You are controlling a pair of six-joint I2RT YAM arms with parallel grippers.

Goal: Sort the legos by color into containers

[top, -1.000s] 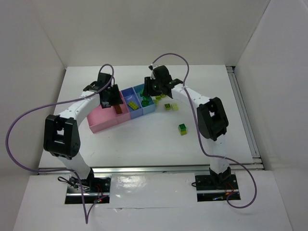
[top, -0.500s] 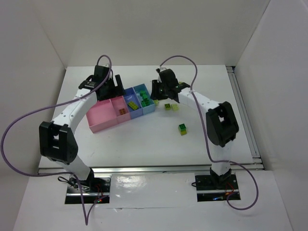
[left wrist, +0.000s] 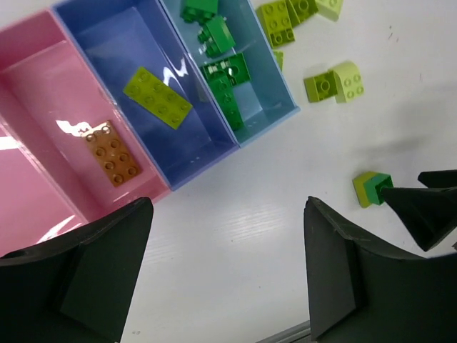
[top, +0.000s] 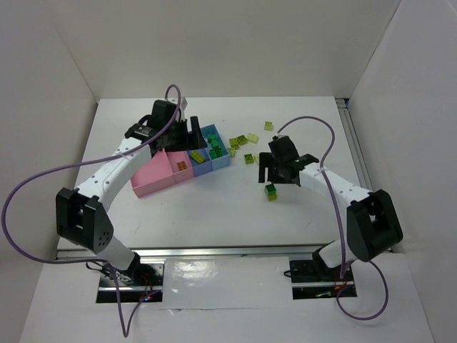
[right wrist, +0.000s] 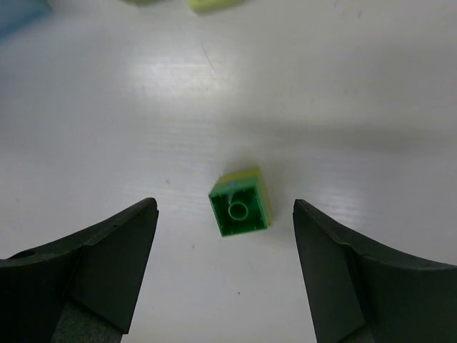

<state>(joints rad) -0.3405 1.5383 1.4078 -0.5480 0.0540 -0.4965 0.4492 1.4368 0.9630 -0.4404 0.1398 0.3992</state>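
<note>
Right wrist: open jaws straddling a lone green brick, pre-grasp

Right jaws are apart and empty, one on each side of the green brick (right wrist: 240,203), with a gap on both sides and no contact. The brick sits alone on the tabletop (top: 214,207), on the near side and well apart from the bins (top: 153,175). It is roughly centred in the gap, slightly toward the right side, so this reads as lining up for a pinch. A yellow-green strip shows along one edge. The left wrist view also shows it two-tone, maybe two bricks stuck together, cannot tell. If so, the colour call gets messy.

Left jaws are also apart and empty, hovering over the bins, probably parked there to leave the right arm room.

Bin contents:
- The light blue bin (left wrist: 268,78) has dark green bricks (left wrist: 225,78).
- The dark blue bin (left wrist: 107,50) has one yellow-green plate (left wrist: 157,93).
- The pink bin (left wrist: 43,107) beside it has a brown brick (left wrist: 114,152).

By that pattern, green should go to the light blue bin.

Loose yellow-green bricks (top: 246,139) lie scattered just beyond the light blue end, unsorted. The task looks about midway.

The next move needs a straight drop and a close across the flat sides. An off-centre squeeze could skid a brick this small.
</note>
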